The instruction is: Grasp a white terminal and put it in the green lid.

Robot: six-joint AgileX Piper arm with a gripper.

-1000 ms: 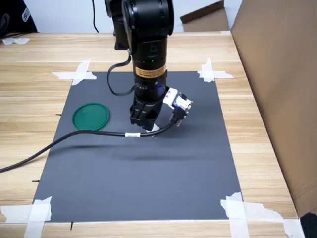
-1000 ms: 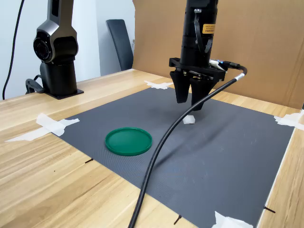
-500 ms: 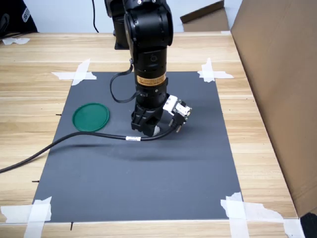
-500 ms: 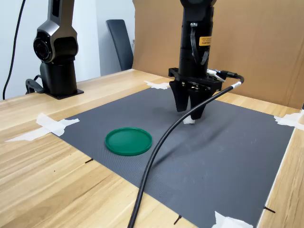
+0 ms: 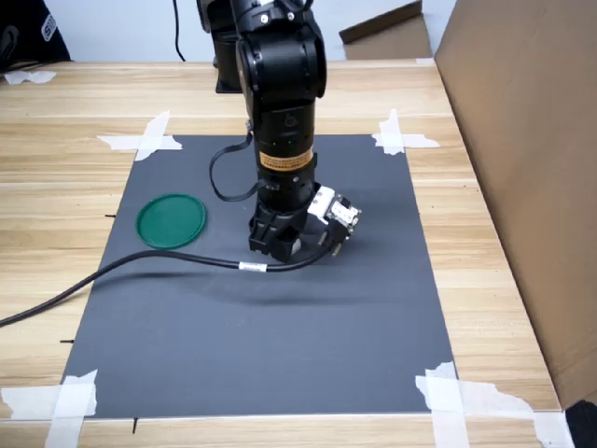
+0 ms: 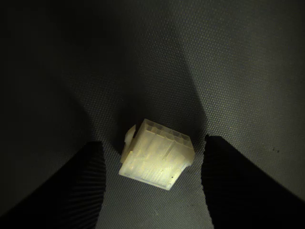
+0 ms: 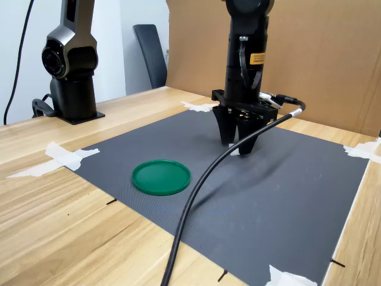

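Note:
The white terminal [image 6: 157, 155] lies on the dark mat, a small blocky plastic piece seen close up in the wrist view. My gripper [image 6: 151, 142] is open and down at mat level, with one dark finger [image 6: 66, 191] on each side of the terminal and a gap to each. In both exterior views the gripper [image 5: 280, 248] [image 7: 236, 148] points straight down, and its fingers hide most of the terminal. The green lid [image 5: 171, 220] [image 7: 161, 176] lies flat on the mat with nothing in it, well off toward the first exterior view's left.
A thick black cable [image 5: 140, 269] runs from the wrist across the mat [image 5: 280, 355] toward the first exterior view's lower left. White tape strips [image 5: 401, 138] hold the mat's corners. A cardboard wall [image 5: 532, 168] stands along one side. A second arm's base [image 7: 71, 77] stands on the table.
The gripper has come straight down over the terminal until its fingers reach the mat on either side of it. The lid and terminal have not moved.

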